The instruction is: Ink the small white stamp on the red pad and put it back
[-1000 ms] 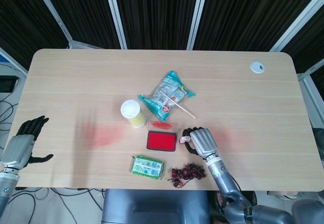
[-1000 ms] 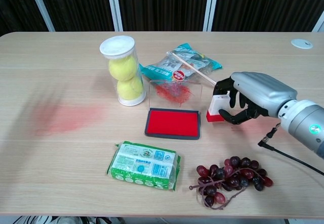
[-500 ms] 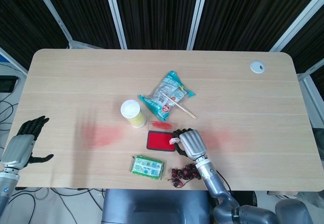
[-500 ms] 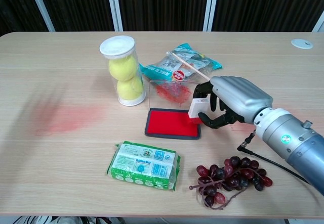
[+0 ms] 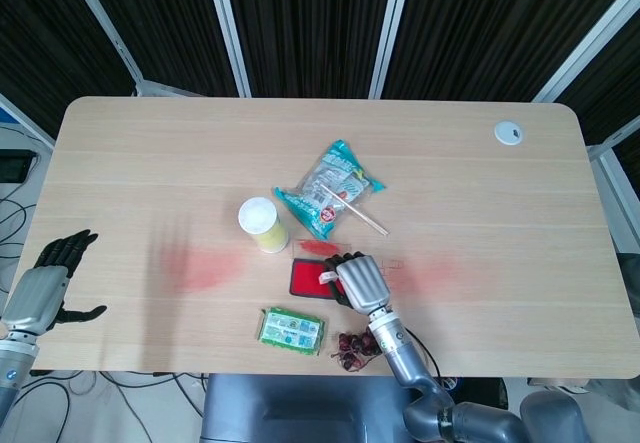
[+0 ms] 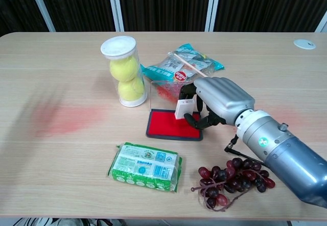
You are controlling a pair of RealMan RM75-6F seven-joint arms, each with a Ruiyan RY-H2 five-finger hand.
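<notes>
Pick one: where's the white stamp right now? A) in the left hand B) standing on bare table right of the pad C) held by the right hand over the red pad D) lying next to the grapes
C: the right hand grips the small white stamp with its base down over the red pad; whether it touches the ink can't be told.

1. Head view: high above, looking steeply down; takes in the whole tabletop (image 5: pixel 480 193), far.
2. Chest view: low at the near edge, facing the far edge, close.
3. Shared: the tabletop's middle near the front edge.
</notes>
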